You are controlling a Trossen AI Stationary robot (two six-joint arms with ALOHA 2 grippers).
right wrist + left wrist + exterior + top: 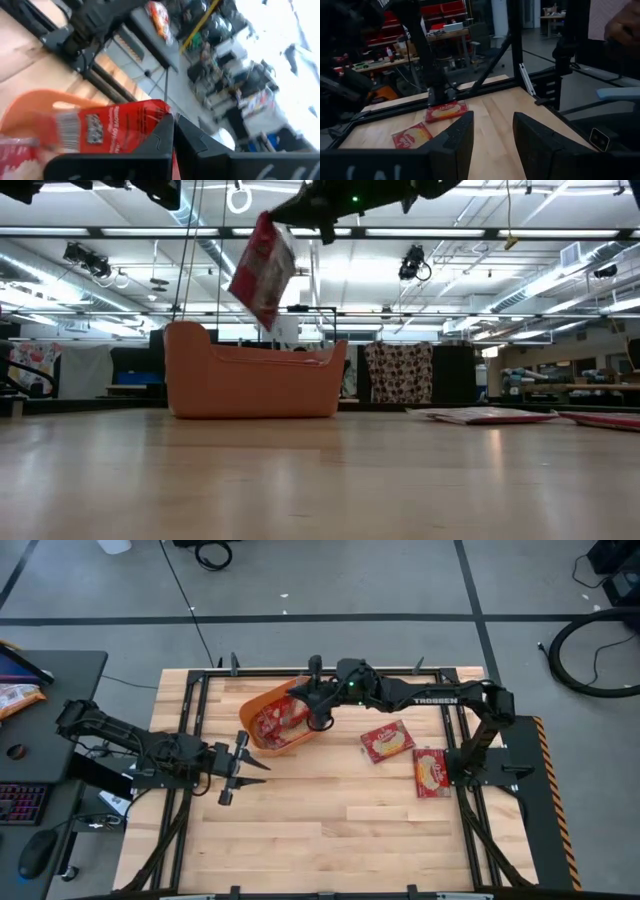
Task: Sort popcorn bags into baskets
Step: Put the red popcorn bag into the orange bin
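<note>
My right gripper is above the right end of the orange basket, shut on a red popcorn bag that hangs over the basket. More red bags lie inside the basket. Two popcorn bags lie flat on the table at the right; they also show in the left wrist view. My left gripper is open and empty, just near-left of the basket, its fingers pointing toward the table's right. My right gripper pinches the bag's upper edge between its two shut fingers. The bag hangs tilted below the fingers, lifted clear, with its lower end above the basket's rim.
A black metal frame runs around the table. A desk at the left holds an orange-and-white snack bag, a keyboard and a mouse. Bare wood lies in the near half of the table.
</note>
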